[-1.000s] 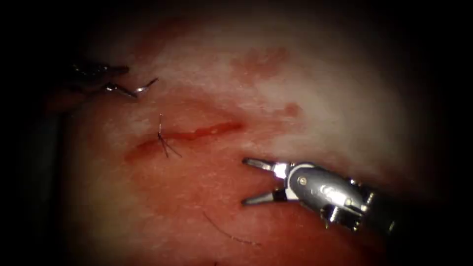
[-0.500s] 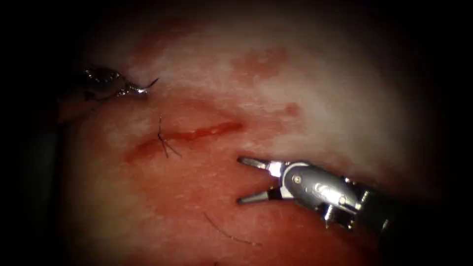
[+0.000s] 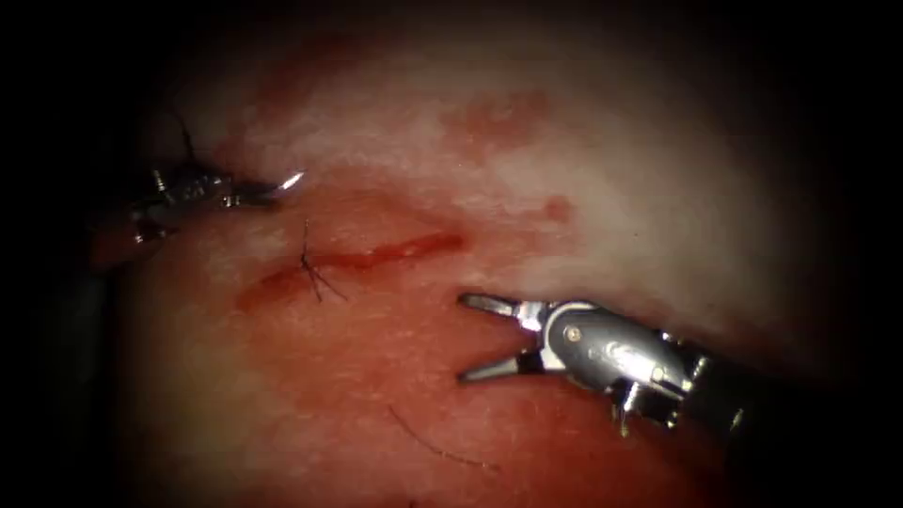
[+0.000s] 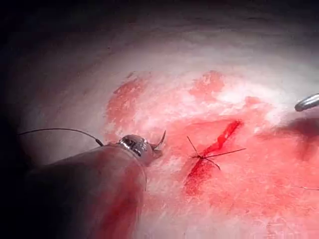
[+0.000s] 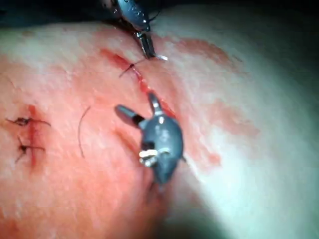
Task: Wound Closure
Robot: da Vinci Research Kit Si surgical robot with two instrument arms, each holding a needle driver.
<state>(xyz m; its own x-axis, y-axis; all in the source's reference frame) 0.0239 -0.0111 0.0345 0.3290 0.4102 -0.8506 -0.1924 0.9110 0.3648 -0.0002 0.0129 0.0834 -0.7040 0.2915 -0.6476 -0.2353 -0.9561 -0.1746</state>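
- The tissue (image 3: pixel 583 188) lies under both my tools, pale on its far side and wet with red fluid (image 3: pixel 376 376) nearer to me and around the cut (image 3: pixel 367 256).
- My right fingers (image 3: pixel 470 339) stand spread wide and hold nothing. They hover just over the tissue on the near side of the cut, past its right end, with both tips pointing left toward the knot. In the right wrist view these same fingers (image 5: pixel 137 107) show parted, with the cut running up beyond them.
- My left fingers (image 3: pixel 249 191) are closed on the needle (image 3: pixel 290 180), well left of my right ones and beyond the cut's left end. I grip it not far behind its point; the bright tip juts out to the right of my jaws and sits free of the tissue. In the left wrist view the needle (image 4: pixel 162 139) curves up from my closed fingers.
- The thread (image 4: pixel 60 131) trails back from my left tool in a thin dark arc.
- A tied stitch (image 3: pixel 310 268) crosses the cut between my two tools, its short ends sticking out.
- A loose cut end of thread (image 3: pixel 437 450) lies on the tissue nearer than my right fingers, touching neither tool.
- Two more tied stitches (image 5: pixel 25 134) show in the right wrist view, well apart from my right fingers.
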